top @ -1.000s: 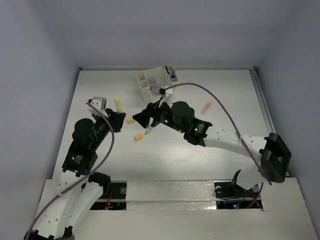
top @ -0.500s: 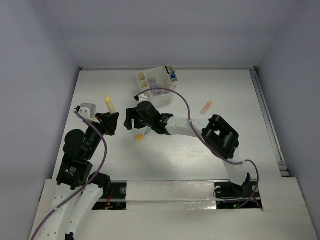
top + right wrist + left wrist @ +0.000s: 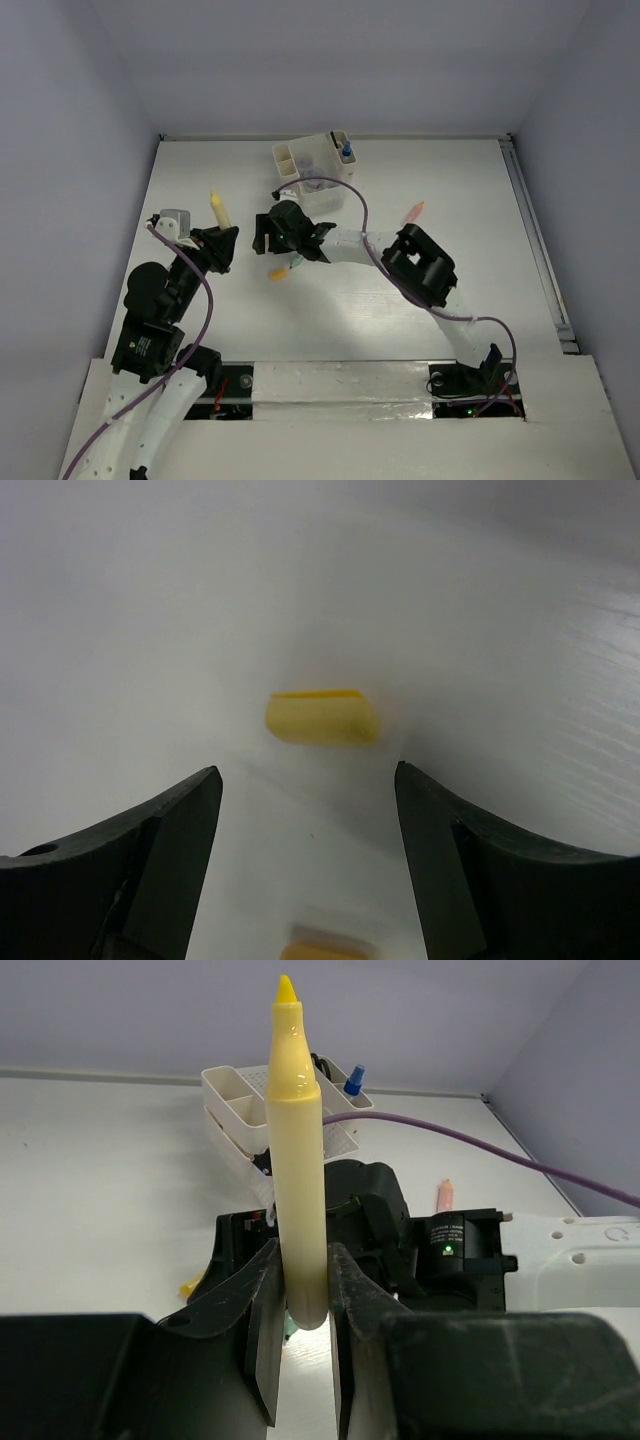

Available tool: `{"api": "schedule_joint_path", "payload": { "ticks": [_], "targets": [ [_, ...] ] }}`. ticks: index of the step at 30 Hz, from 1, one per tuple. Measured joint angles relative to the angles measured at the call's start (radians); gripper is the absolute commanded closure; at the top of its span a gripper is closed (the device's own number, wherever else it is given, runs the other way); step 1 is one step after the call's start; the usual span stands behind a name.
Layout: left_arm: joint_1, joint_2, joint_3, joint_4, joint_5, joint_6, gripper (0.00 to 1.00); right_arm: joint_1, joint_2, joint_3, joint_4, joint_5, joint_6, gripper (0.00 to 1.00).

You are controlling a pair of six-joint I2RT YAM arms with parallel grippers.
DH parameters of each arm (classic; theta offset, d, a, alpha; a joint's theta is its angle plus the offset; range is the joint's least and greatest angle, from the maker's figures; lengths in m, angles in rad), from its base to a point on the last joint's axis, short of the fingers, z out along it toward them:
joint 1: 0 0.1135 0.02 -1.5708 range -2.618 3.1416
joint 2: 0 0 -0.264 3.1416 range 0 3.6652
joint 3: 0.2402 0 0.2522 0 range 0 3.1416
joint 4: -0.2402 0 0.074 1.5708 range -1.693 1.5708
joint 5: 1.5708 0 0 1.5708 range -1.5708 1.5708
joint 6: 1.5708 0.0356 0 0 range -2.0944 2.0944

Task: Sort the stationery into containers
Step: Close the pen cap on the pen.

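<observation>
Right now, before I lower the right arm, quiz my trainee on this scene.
1. True or false: the left gripper is shut on the yellow marker.
2. The right gripper is: A) open, facing a yellow block; B) shut on that block; C) holding scissors.
3. Fill in: the blue-capped bottle stands in the ____.
Key: 1 true; 2 A; 3 organizer.
</observation>
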Motion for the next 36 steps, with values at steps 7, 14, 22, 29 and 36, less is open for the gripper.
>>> {"api": "schedule_joint_path", "payload": {
  "ticks": [7,14,22,29,36],
  "targets": [
    [0.0,-0.001,0.0,0.0,0.0,-0.001,1.0,-0.002,0.044,0.056,0.003,-0.033,0.028,0.3],
    [-0.011,0.0,0.0,0.0,0.002,-0.001,1.0,-0.013,0.101,0.142,-0.013,-0.034,0.021,0.38],
    [-0.011,0.0,0.0,0.0,0.003,-0.001,1.0,-0.017,0.196,0.34,-0.14,-0.049,-0.061,0.32],
    [-0.011,0.0,0.0,0.0,0.003,-0.001,1.0,-0.017,0.256,0.473,-0.257,-0.074,-0.124,0.45],
    [-0.011,0.0,0.0,0.0,0.003,-0.001,1.0,-0.014,0.247,0.46,-0.27,-0.072,-0.141,0.38]
  ]
}}
